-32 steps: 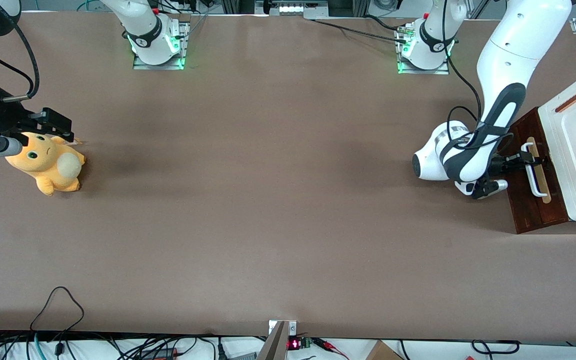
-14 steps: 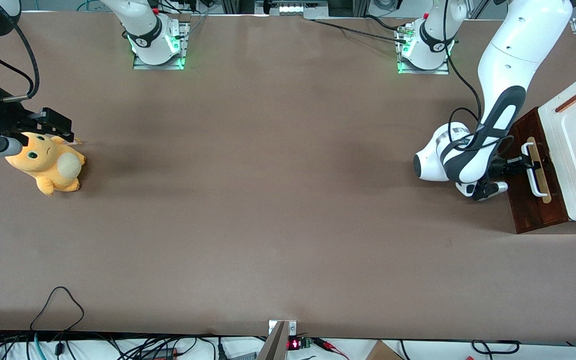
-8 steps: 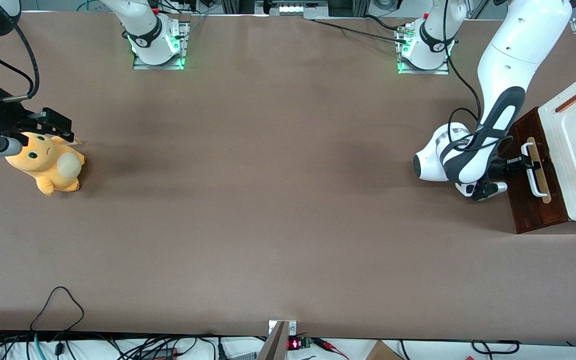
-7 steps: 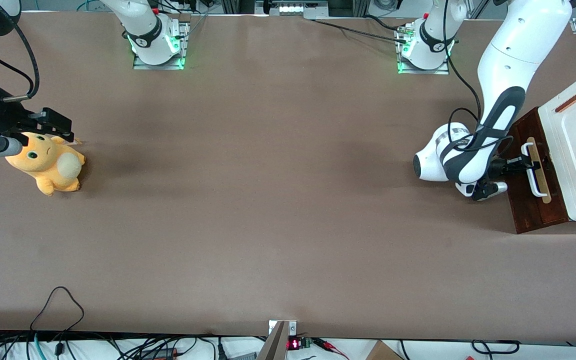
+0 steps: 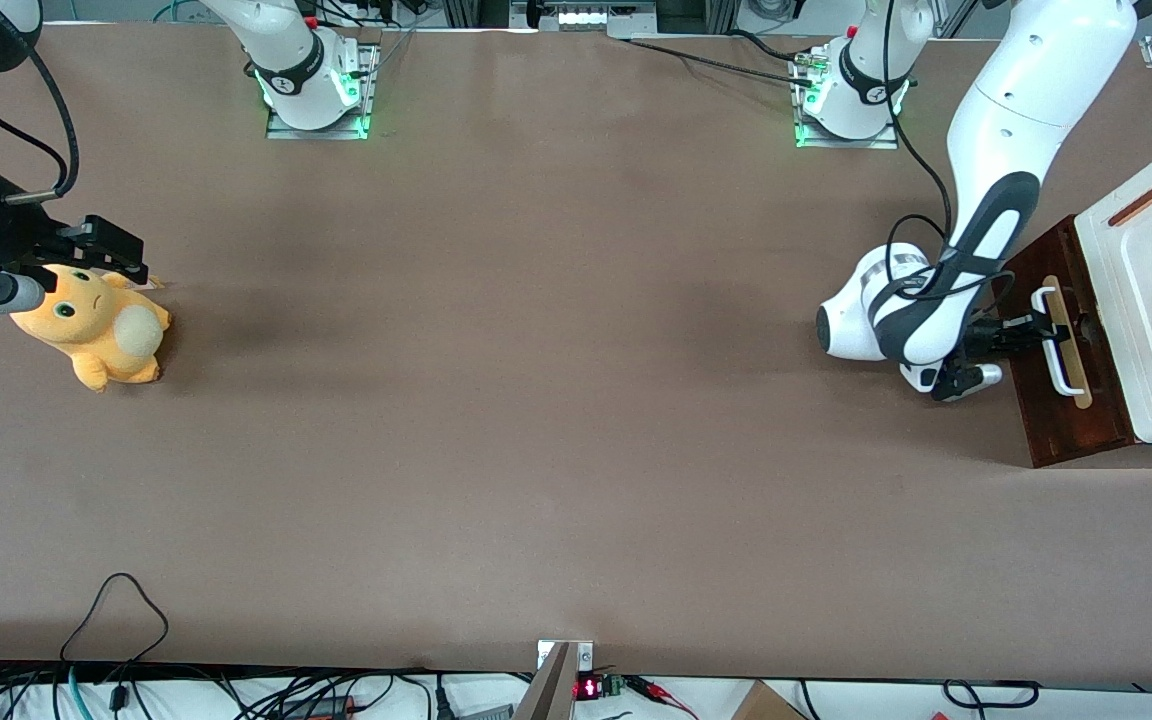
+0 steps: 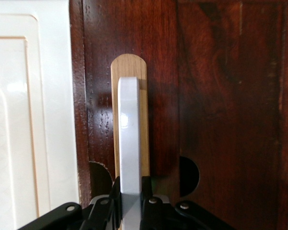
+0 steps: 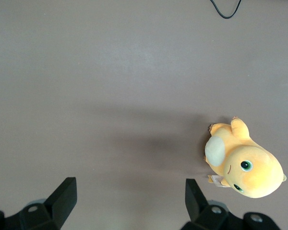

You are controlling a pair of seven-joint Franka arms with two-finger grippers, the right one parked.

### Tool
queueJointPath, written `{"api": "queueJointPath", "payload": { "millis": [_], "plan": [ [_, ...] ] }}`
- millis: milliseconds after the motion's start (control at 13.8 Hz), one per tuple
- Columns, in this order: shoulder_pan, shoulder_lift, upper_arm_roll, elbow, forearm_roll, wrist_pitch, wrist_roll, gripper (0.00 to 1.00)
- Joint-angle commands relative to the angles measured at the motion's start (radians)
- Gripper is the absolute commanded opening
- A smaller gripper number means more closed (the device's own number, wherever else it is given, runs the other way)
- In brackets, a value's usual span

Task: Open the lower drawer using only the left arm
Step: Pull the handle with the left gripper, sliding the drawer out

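One plush toy (image 5: 91, 323) at the parked arm's end, well apart from the gripper (image 5: 1028, 331). One left arm (image 5: 996, 150), gripper clamped on the white handle (image 6: 129, 148) – one bar, long axis crosswise to the fingers (image 6: 145, 191). One lower drawer (image 5: 1056, 400) just ahead of the gripper, front facing it, under one white cabinet (image 5: 1151, 290).

Pincer (image 5: 1026, 330) at the lower drawer (image 5: 1056, 400) handle (image 5: 1054, 340), working arm's end.
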Motion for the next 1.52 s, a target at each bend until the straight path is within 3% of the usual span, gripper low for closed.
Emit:
{"api": "queueJointPath", "payload": {
  "millis": [0, 653, 798, 1089, 1161, 1234, 1379, 1452],
  "plan": [
    [-0.053, 0.017, -0.039, 0.050, 0.035, 0.013, 0.039, 0.00],
    [-0.088, 0.024, -0.112, 0.068, 0.028, 0.005, 0.037, 0.07],
    [-0.088, 0.026, -0.112, 0.068, 0.028, 0.005, 0.039, 0.21],
    [-0.088, 0.026, -0.112, 0.074, 0.031, 0.009, 0.065, 0.11],
    [-0.088, 0.026, -0.112, 0.074, 0.031, 0.009, 0.066, 0.15],
    [-0.088, 0.024, -0.112, 0.074, 0.031, 0.009, 0.066, 0.27],
    [-0.087, 0.015, -0.114, 0.094, 0.030, 0.009, 0.112, 0.74],
    [-0.087, 0.004, -0.114, 0.111, 0.024, 0.010, 0.147, 0.81]
  ]
}}
